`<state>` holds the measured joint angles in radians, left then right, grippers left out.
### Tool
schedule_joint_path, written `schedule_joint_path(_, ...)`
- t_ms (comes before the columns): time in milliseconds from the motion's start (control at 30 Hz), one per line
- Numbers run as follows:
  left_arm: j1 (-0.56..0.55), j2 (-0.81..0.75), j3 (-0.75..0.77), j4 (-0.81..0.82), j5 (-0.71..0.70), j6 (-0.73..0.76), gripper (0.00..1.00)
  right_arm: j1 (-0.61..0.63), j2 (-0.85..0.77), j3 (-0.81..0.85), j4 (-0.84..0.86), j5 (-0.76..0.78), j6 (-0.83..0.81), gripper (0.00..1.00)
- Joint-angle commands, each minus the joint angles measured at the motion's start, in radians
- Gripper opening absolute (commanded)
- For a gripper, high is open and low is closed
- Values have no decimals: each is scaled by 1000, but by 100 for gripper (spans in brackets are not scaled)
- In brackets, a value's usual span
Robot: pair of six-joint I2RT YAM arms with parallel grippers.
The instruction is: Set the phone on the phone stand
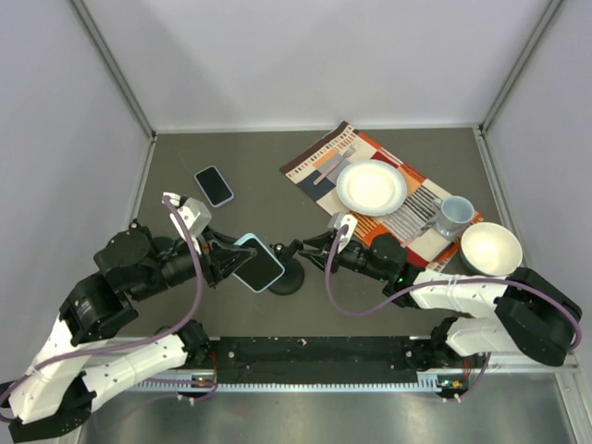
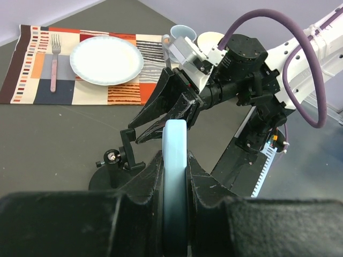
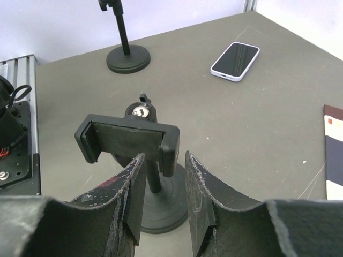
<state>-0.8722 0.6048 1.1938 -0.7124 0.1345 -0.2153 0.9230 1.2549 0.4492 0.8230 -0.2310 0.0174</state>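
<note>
While the left gripper (image 2: pixel 175 184) near the front of the dark grey table (image 1: pixel 444 153) is clenched on a slim phone in a pale blue case (image 1: pixel 259 263), that phone hangs in the air, tilted, just to the left of a small black phone stand with a round base (image 1: pixel 289 279). From the left wrist view the phone is seen edge-on, pinched between the two black pads. It is not yet in the stand's cradle.

The right gripper (image 3: pixel 164 160) reaches in from the other side. Its two worn black fingers (image 3: pixel 201 198) are parted and straddle the end lip of the stand's flat black clamp at the top. A bare gap shows beside the lip, so the hand is released, not squeezing.

Farther back and to the left, a second phone with a dark screen and a pale case (image 1: pixel 214 185) lies flat on the table, well apart from both arms.

Farther back on the right lies a striped cloth placemat in orange, cream, navy and black (image 1: pixel 319 159). A round white plate (image 1: pixel 371 187) sits on it, showing only plain white. A fork with a lilac handle (image 2: pixel 53 63) lies on the mat beside the plate. A pale blue mug (image 1: pixel 454 215) stands at the mat's right edge; what it holds cannot be told. A white bowl (image 1: pixel 490 248), plain white inside, sits just beside the mug.
</note>
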Motion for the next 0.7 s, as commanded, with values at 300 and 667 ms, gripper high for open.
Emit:
schedule_joint_path(300, 1, 15, -3, 131, 8, -16, 0, 11, 51, 86, 21, -5, -42, 15)
schedule_joint_path(667, 1, 277, 41, 312, 116, 117, 0, -137, 77, 224, -154, -164, -73, 0)
